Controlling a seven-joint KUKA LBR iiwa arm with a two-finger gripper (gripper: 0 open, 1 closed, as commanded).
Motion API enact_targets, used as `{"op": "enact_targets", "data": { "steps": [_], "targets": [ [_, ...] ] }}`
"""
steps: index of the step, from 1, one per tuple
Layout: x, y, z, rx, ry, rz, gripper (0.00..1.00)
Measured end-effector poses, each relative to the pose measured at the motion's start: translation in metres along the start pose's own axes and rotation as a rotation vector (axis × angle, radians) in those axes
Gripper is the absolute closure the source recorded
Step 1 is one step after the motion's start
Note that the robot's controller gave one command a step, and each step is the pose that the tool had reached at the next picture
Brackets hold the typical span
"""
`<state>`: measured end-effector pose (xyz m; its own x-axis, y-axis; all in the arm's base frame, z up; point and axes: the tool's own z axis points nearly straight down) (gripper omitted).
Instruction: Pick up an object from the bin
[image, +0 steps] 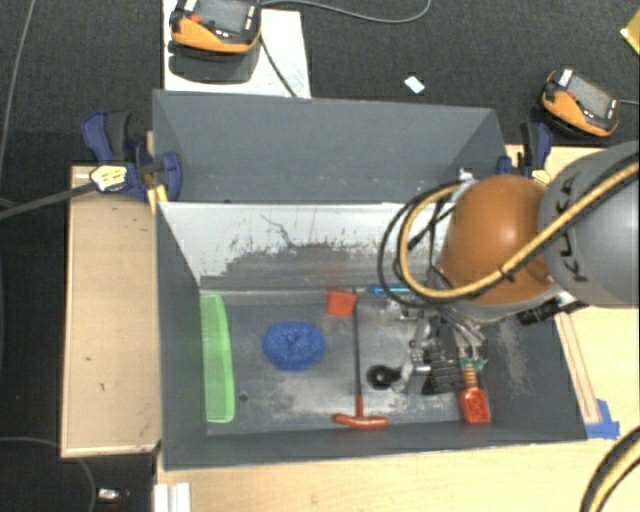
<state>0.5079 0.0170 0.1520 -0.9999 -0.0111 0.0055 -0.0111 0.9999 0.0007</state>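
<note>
Right-hand part of the grey bin (300, 240) — my arm's gripper (437, 368) hangs low over the floor beneath its orange wrist cover (495, 235), reaching in from the view's right. I cannot tell whether the jaws are released or clenched, as the tool's own body hides them. Two things lie closest. A small black round piece (383, 377) sits just beside the gripper on the view's left, between it and the dark shaft of a T-shaped tool. It looks squat, with no long axis I can make out. A red oblong block (475, 404) lies just beside the gripper at lower right, its long axis running roughly from far wall to near wall. I judge either the likely target — each would call for a short sideways shift. The tool's orange-red handle (360, 421) lies lengthwise along the near wall, its shaft running toward the far wall. A blue lump (294, 345), an orange cube (341, 303) and a green comb (218, 358) sit well apart in the left part of the bin.
</note>
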Motion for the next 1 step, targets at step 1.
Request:
{"op": "enact_targets", "data": {
  "steps": [1],
  "targets": [
    [-0.0019,-0.0001,-0.0037,0.0,-0.008,0.001,0.0]
  ]
}}
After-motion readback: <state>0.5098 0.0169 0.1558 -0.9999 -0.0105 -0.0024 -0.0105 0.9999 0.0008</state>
